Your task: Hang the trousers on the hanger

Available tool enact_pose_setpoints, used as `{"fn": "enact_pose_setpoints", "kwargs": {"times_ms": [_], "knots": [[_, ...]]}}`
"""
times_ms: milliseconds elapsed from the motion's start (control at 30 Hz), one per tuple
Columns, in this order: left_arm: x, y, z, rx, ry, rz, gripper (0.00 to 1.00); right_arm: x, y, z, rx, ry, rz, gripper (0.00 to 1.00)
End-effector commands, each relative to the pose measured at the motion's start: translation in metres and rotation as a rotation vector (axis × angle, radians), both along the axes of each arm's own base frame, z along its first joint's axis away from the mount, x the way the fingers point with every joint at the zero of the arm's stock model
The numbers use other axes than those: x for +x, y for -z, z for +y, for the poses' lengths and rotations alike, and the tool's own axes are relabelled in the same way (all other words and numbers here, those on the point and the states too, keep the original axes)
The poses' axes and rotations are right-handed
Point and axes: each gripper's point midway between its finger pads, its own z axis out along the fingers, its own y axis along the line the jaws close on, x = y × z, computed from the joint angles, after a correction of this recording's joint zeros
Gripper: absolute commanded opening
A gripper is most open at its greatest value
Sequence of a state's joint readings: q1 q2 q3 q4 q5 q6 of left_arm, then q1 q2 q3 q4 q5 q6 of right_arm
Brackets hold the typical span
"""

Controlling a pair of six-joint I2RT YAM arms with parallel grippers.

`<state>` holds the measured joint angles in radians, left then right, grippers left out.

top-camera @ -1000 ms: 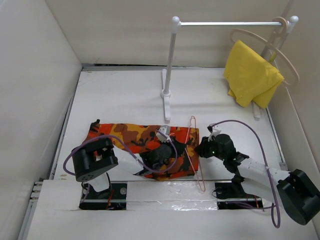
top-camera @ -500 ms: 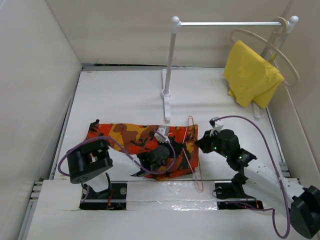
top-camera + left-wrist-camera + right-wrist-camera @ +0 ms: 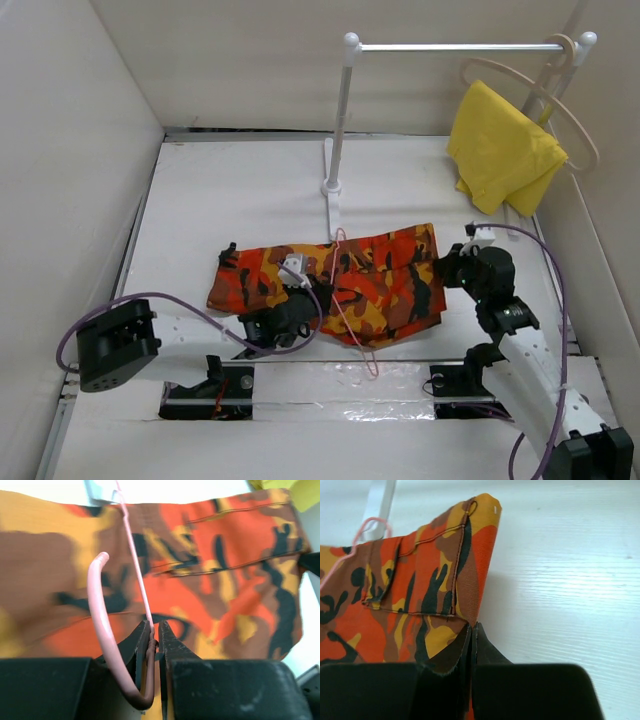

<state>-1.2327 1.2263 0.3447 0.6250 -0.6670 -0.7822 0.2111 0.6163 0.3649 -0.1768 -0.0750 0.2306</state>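
The camouflage trousers (image 3: 330, 285) lie spread across the middle of the table, threaded through the pink wire hanger (image 3: 345, 300), whose wire crosses over the cloth. My left gripper (image 3: 300, 290) is shut on the hanger's neck (image 3: 150, 645), just below its hook (image 3: 100, 615), over the trousers (image 3: 210, 570). My right gripper (image 3: 445, 272) is shut on the right edge of the trousers (image 3: 445, 570) and holds that edge pulled right. A bit of the hanger wire (image 3: 372, 525) shows at the far left of the right wrist view.
A white garment rail (image 3: 340, 130) stands at the back, its base near the trousers' far edge. A beige wooden hanger (image 3: 545, 100) with a plain yellow cloth (image 3: 500, 150) hangs at its right end. White walls enclose the table.
The right gripper has pulled the trousers to the right, through the hanger. The left gripper and hanger have shifted left, and the left arm has stretched out low over the table.
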Motion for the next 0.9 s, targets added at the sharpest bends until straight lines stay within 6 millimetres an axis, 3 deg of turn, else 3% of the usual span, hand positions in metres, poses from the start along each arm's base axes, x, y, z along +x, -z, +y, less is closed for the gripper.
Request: {"fn": "enact_pose_setpoints", "kwargs": {"times_ms": [0,67,200,433,567,733,833,867], "knots": [[0.007,0.026,0.049,0.216,-0.059,-0.011,0.00,0.021,-0.039,-0.022,-0.019,0.073,-0.117,0.00],[0.009,0.026,0.057,0.229,-0.058,-0.001,0.00,0.030,-0.039,-0.040,-0.011,0.132,-0.124,0.00],[0.009,0.007,0.062,0.234,-0.032,-0.032,0.00,0.044,-0.039,-0.054,0.035,0.145,-0.141,0.00],[0.012,-0.028,0.044,0.202,0.031,-0.086,0.00,0.052,-0.015,-0.033,0.116,0.038,-0.087,0.00],[0.016,-0.048,0.023,0.122,0.061,-0.117,0.00,0.047,-0.005,-0.033,0.115,0.035,-0.071,0.00],[0.019,-0.063,0.006,0.068,0.077,-0.130,0.00,0.042,-0.006,-0.038,0.097,0.066,-0.084,0.00],[0.015,-0.078,-0.005,0.016,0.099,-0.153,0.00,0.041,-0.008,-0.037,0.096,0.060,-0.089,0.11],[0.016,-0.086,-0.008,-0.009,0.096,-0.162,0.00,0.039,-0.006,-0.037,0.095,0.055,-0.084,0.19]]}}
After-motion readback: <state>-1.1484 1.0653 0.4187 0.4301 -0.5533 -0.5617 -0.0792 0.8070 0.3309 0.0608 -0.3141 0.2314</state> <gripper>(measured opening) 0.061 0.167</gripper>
